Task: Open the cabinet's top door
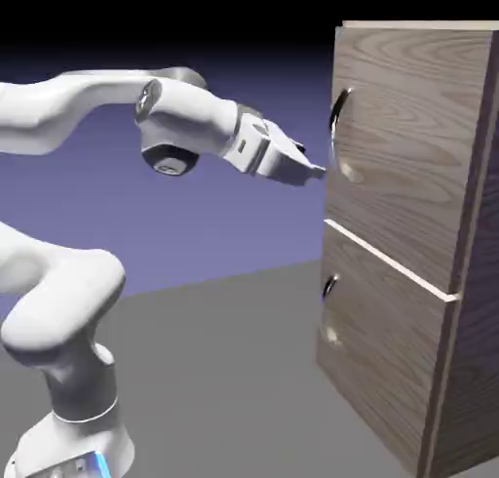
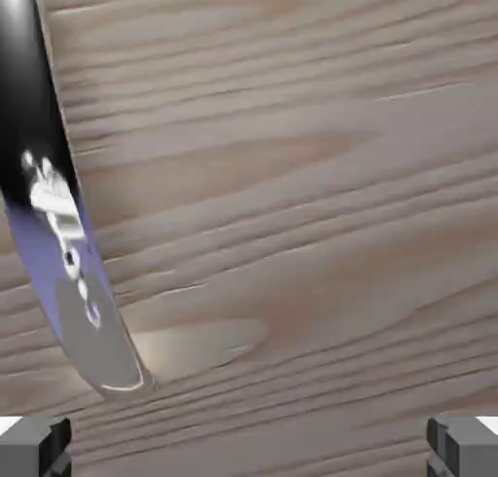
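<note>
Where the top door (image 1: 414, 139) stands, its handle (image 1: 336, 125) runs upright.

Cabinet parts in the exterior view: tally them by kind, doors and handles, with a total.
Doors: 2 (top door, lower door)
Handles: 2 (upper handle, lower handle)
Total: 4

Gripper (image 1: 318, 173) near cabinet (image 1: 404, 154) (2 handles (image 1: 337, 120))
</note>
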You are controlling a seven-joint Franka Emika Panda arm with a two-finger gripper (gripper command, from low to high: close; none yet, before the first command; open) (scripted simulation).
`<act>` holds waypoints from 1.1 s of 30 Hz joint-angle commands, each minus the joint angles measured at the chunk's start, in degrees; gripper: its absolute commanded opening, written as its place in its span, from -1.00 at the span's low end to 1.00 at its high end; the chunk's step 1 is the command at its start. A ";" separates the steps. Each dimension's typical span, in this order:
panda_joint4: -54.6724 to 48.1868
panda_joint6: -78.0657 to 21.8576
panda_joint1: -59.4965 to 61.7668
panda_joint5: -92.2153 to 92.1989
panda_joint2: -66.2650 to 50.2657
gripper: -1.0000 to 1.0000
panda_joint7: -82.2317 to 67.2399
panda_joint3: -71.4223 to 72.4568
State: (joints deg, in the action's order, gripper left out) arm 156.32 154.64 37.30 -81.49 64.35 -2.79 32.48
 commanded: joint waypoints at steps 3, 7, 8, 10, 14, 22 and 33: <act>-0.43 -1.78 3.49 -7.48 2.91 0.00 -4.15 2.98; -1.00 -4.15 8.13 -17.45 6.78 0.00 -9.69 6.95; -1.15 -4.74 9.30 -19.94 7.75 0.00 -11.07 7.95; -1.43 -5.92 11.62 -24.93 9.69 0.00 -13.84 9.93; -2.01 -8.29 16.27 -34.89 13.57 0.00 -19.37 13.91; -4.48 -11.68 24.30 -48.88 17.53 0.00 -26.94 20.06; -0.56 -25.22 24.24 -48.65 15.07 -1.00 -33.86 13.63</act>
State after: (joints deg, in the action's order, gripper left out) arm 155.75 129.36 61.54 -130.13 79.42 -36.66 46.11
